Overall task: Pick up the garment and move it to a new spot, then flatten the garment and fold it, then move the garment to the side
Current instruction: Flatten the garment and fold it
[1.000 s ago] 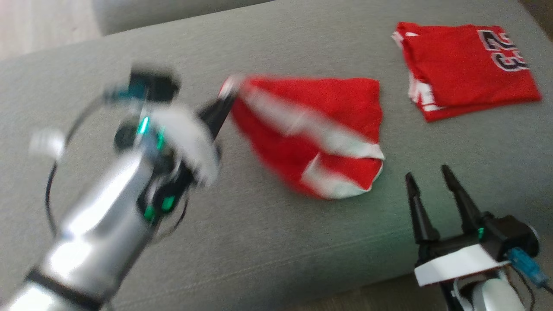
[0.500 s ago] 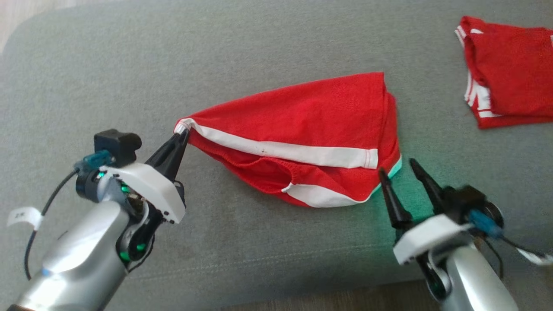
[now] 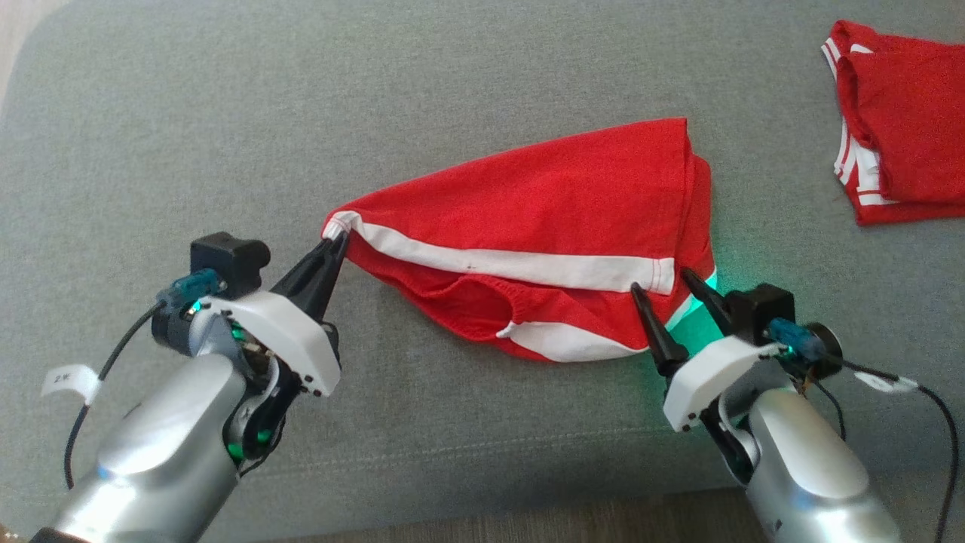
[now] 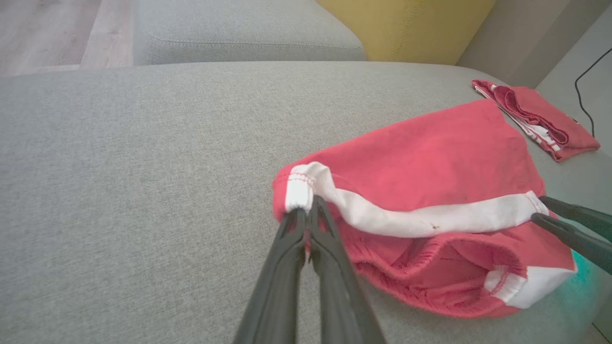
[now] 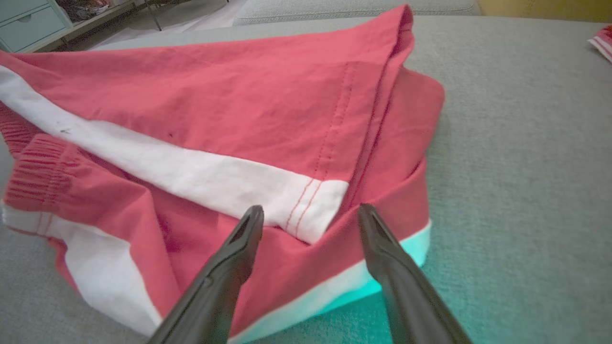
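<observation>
Since the earlier head frame, our right gripper (image 3: 661, 280) has reached the garment (image 3: 543, 196) mid-frame on the grey sofa (image 3: 226, 113), fingers spread wide astride its white-striped hem; our left gripper (image 3: 338, 240) pinches the opposite corner. Left wrist view: we see wooden floor (image 4: 48, 33) upper left, a yellow cushion (image 4: 406, 24) at top. Right wrist view: spread fingers straddle the hem; teal drawers (image 5: 28, 19) upper left.

Writing on cable tag (image 3: 69, 379) seemingly illegible.
</observation>
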`<state>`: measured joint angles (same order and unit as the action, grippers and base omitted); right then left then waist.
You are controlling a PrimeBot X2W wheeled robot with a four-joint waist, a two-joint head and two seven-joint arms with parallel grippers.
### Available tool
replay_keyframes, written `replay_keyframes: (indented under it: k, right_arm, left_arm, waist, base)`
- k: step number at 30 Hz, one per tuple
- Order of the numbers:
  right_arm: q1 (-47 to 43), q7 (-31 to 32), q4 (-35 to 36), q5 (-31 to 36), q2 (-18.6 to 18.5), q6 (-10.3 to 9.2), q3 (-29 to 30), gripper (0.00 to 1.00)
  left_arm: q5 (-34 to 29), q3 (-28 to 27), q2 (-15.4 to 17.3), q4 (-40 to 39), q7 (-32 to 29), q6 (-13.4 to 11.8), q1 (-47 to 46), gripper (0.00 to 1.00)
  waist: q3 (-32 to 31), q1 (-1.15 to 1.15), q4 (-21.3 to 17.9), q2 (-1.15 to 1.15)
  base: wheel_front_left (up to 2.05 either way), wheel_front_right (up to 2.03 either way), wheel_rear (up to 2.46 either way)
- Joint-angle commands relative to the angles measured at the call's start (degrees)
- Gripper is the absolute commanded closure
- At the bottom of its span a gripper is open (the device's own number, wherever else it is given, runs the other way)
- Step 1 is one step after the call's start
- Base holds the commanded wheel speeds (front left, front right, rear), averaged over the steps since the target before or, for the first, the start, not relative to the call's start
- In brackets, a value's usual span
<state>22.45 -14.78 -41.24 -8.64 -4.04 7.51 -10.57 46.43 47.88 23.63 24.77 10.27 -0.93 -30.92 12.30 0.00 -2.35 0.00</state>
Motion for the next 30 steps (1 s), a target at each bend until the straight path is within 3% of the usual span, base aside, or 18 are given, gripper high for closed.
replay_keyframes:
  k: [1, 8, 16, 20, 21, 22, 30]
  right_arm:
    - [1.8, -0.2, 0.9, 0.0, 0.4, -0.02, -1.6, 0.00]
    - [3.2, -0.2, 0.8, 1.4, 0.6, -0.02, -1.8, 0.00]
    - [6.3, 1.8, -5.8, 0.7, 1.0, -0.02, -2.7, 0.00]
    - [7.7, 1.2, -6.8, 1.1, 1.1, -0.02, -3.7, 0.55]
    - [7.9, 1.1, -7.0, 1.2, 1.1, -0.02, -3.9, 0.73]
    - [8.1, 1.0, -7.1, 1.2, 1.1, -0.02, -4.2, 1.00]
    - [9.0, 0.4, -4.5, 0.5, 1.1, -0.02, -3.9, 1.00]
  left_arm:
    - [-0.7, -1.9, 1.6, -0.9, 0.8, 0.3, -3.6, 1.00]
    - [-1.1, -1.5, 1.7, -0.8, 1.2, 0.1, -3.7, 1.00]
    - [-0.9, -1.3, 1.4, -0.7, 1.4, 0.0, -3.5, 1.00]
    - [-0.8, -1.3, 1.6, -0.5, 1.6, 0.0, -3.3, 1.00]
    - [-0.7, -1.3, 1.7, -0.5, 1.6, -0.1, -3.2, 1.00]
    - [-0.6, -1.3, 1.8, -0.5, 1.6, -0.1, -3.1, 1.00]
    - [-0.7, -1.9, 2.6, -1.1, 2.4, 0.0, -3.4, 1.00]
  waist:
    - [0.0, 0.00, 0.0, 0.00]
    - [0.1, 0.00, 0.3, 0.00]
    - [-0.2, 0.00, 0.6, 0.00]
    - [-0.6, 0.00, 0.7, 0.00]
    - [-0.7, 0.00, 0.7, 0.00]
    - [-0.9, 0.00, 0.7, 0.00]
    - [-3.4, 0.00, -0.2, 0.00]
  base:
    - [0.00, 0.00, 0.00]
    - [0.00, 0.00, 0.00]
    - [0.00, 0.00, 0.00]
    - [0.00, 0.00, 0.00]
    - [0.00, 0.00, 0.00]
    - [0.00, 0.00, 0.00]
    - [0.00, 0.00, 0.00]
